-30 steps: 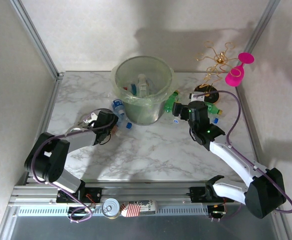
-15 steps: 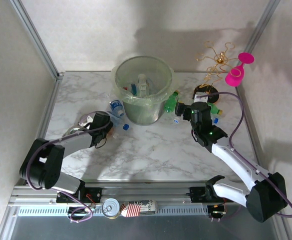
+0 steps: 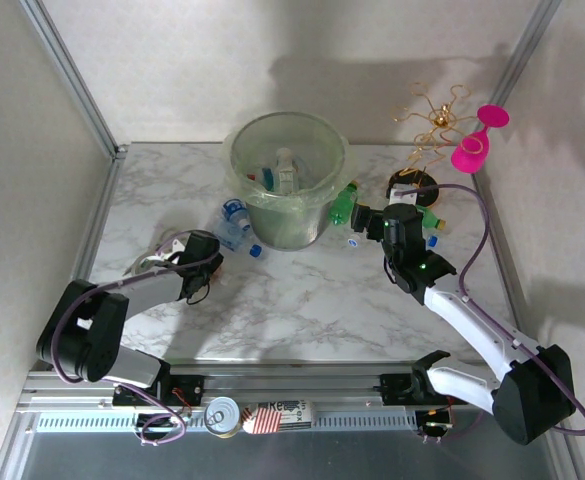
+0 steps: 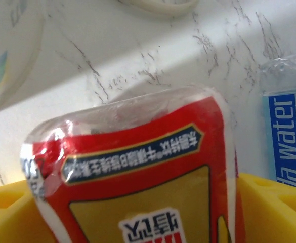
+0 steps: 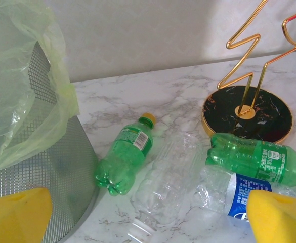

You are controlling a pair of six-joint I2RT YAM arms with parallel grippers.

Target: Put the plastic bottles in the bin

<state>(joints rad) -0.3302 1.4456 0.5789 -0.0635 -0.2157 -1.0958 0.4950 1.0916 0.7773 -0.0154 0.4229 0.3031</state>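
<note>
Where the left claw is closing around a red-labelled bottle, the bottle's lower part is cut off by the frame edge. Right claw: spread wide, empty. Green bottle lies just right of bin; bare table lower centre.

1. Clear bottle, blue label: "water" in white, running vertically.
2. Red-labelled bottle: inverted non-Latin script on dark banner & white patch; was not legible.
3. Green bottle: label print was too small to read.
</note>
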